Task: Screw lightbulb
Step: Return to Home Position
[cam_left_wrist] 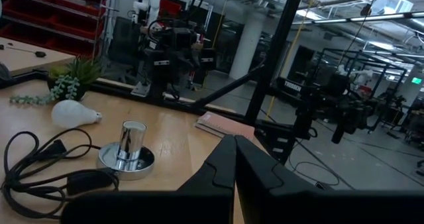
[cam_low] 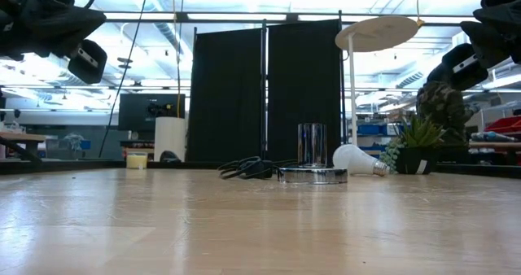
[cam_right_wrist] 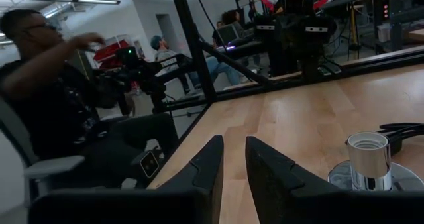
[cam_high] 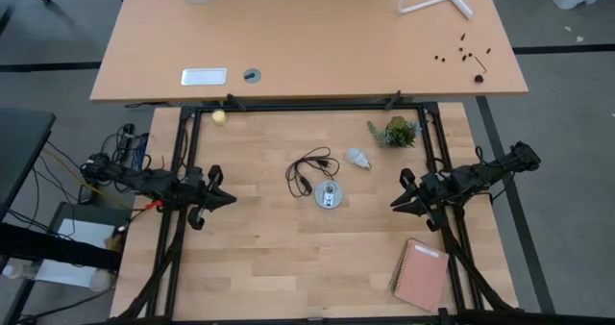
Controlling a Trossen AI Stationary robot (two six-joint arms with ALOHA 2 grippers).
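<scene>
The left gripper (cam_high: pixel 229 198) is held above the left side of the table (cam_high: pixel 259 267), its jaws brought together with nothing between them. Bare wood lies between it and the things at the middle. A small yellowish ball (cam_high: pixel 219 116) is seen at the far edge, well apart from everything else. Near the centre a black cord (cam_high: pixel 307 169) is coiled, and just beside it the silver socket disc (cam_high: pixel 329 195) is stood upright, its socket empty. The lightbulb (cam_high: pixel 358 158) is laid on its side just beyond the disc and to its right, apart from it, with its screw base turned rightward. A small plant (cam_high: pixel 396 131) is set near the far edge, close by the bulb. The right gripper (cam_high: pixel 395 204) is held above the right side, its jaws parted by a narrow gap and nothing gripped. A reddish notebook (cam_high: pixel 421 273) is laid by the near right edge, with open board to its left.
</scene>
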